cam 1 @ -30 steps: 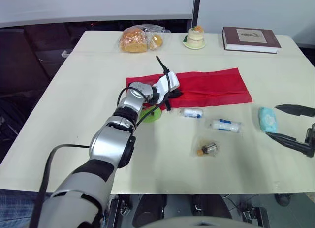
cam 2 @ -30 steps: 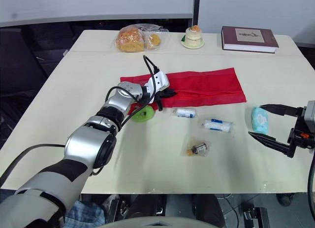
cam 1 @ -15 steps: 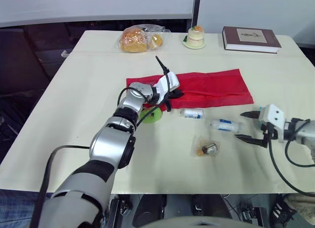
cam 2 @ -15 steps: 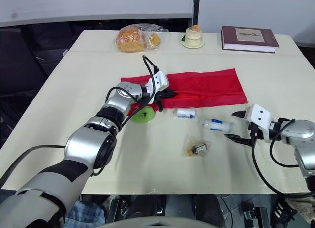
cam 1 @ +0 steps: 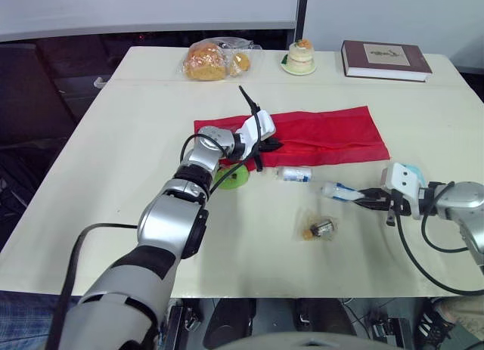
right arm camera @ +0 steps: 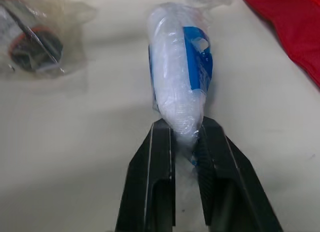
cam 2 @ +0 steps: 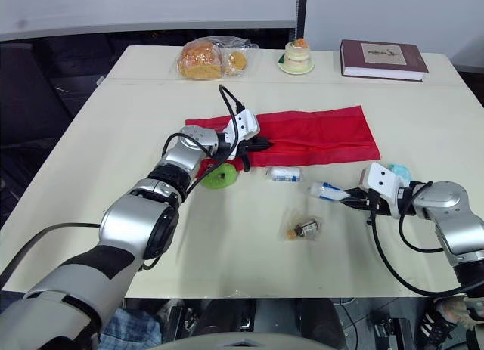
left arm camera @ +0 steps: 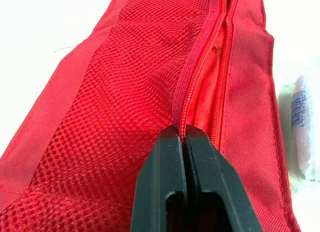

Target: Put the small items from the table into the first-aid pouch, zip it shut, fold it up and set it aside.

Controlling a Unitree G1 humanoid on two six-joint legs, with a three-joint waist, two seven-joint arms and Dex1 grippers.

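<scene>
A long red first-aid pouch (cam 1: 325, 131) lies unfolded across the middle of the table, its mesh pocket and zipper (left arm camera: 200, 66) facing up. My left gripper (cam 1: 266, 144) rests at the pouch's left end, shut on the zipper edge (left arm camera: 182, 134). My right gripper (cam 1: 364, 196) lies low on the table at the right, shut on the end of a white-and-blue wrapped roll (right arm camera: 180, 81). A second small roll (cam 1: 295, 173) lies just in front of the pouch. A clear packet with a dark item (cam 1: 318, 229) sits nearer the front. A teal packet (cam 2: 398, 171) lies behind my right wrist.
A green disc-like item (cam 1: 231, 177) lies under my left forearm by the pouch's left end. At the far edge stand a bag of bread (cam 1: 212, 60), a small cake on a plate (cam 1: 300, 57) and a dark red book (cam 1: 384, 60).
My right gripper has swept in from the table's right edge to the white-and-blue roll and shut on its end. The left gripper has stayed put on the pouch.
</scene>
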